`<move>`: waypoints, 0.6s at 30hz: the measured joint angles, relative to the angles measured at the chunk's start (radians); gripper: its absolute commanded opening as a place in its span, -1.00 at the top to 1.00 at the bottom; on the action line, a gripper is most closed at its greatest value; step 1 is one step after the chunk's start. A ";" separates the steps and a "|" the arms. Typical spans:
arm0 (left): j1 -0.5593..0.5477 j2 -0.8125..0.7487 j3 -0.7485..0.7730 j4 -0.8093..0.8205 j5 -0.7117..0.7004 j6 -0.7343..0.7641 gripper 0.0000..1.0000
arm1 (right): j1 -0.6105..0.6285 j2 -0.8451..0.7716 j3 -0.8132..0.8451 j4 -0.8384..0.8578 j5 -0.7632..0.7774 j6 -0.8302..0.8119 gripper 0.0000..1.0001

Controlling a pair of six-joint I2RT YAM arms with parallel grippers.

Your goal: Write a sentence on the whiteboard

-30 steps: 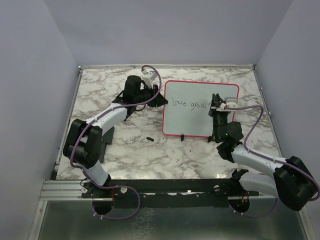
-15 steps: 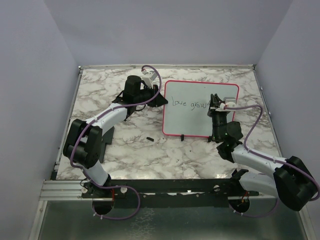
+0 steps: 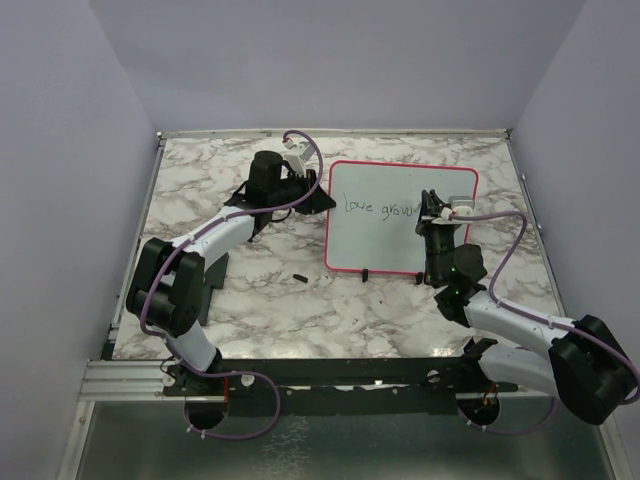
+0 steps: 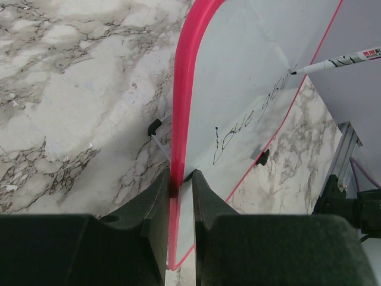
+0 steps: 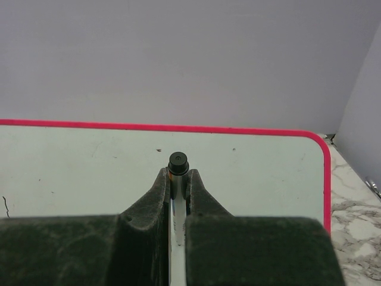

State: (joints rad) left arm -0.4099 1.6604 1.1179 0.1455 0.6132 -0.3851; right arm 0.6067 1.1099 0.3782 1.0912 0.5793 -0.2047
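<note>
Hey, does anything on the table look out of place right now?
One thing: a small black piece lies loose on the marble tabletop, just off the near-left corner of the pink-framed whiteboard. It may be a marker cap.

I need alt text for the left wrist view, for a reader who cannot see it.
The left tool is shut on the pink edge of the whiteboard, over a marble table. A marker touches the board beside the unfinished sentence.

Dark handwriting on the whiteboard (image 3: 392, 245) reads "Love grow"; the sentence (image 3: 380, 208) runs across the whiteboard's upper half; print on the marker (image 4: 340, 60) touching the whiteboard is too small to read.
</note>
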 measured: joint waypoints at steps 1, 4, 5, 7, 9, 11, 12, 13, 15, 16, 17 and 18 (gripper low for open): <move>0.000 0.000 0.000 0.000 0.000 0.000 0.92 | 0.000 0.000 -0.001 -0.003 0.000 0.002 0.99; 0.000 0.000 0.000 0.000 0.000 0.000 0.92 | 0.000 -0.002 -0.002 -0.010 0.000 0.003 0.99; 0.000 0.000 0.000 0.000 0.000 0.000 0.92 | 0.000 -0.003 -0.002 -0.010 0.000 0.003 0.99; 0.000 0.000 0.000 0.000 0.000 0.000 0.92 | 0.000 -0.005 -0.002 -0.012 0.000 0.003 0.99; 0.000 0.000 0.000 0.000 0.000 0.000 0.92 | 0.000 -0.005 -0.002 -0.012 0.003 0.003 0.99; 0.000 0.000 0.000 0.000 0.000 0.000 0.92 | 0.000 -0.006 -0.002 -0.012 0.009 0.003 0.99; 0.000 0.000 0.000 0.000 0.000 0.000 0.92 | 0.000 -0.007 -0.004 -0.012 0.011 0.003 0.99; 0.000 0.000 0.000 0.000 0.000 0.000 0.92 | 0.000 -0.010 -0.006 -0.013 0.015 0.003 0.99; 0.000 0.000 0.000 0.000 0.000 0.000 0.92 | 0.000 -0.013 -0.008 -0.015 0.021 0.002 0.99; 0.000 0.000 0.000 0.000 0.000 0.000 0.92 | 0.000 -0.015 -0.009 -0.015 0.024 0.003 0.99; 0.000 0.000 0.000 0.000 0.000 0.000 0.92 | 0.000 -0.016 -0.010 -0.016 0.026 0.002 0.99; 0.000 0.000 0.000 0.000 0.000 0.000 0.92 | 0.000 -0.018 -0.011 -0.016 0.029 0.002 0.99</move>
State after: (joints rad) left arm -0.4099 1.6604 1.1179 0.1455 0.6132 -0.3851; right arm 0.6067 1.0916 0.3668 1.0748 0.6083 -0.2024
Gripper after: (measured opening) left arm 0.189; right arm 0.057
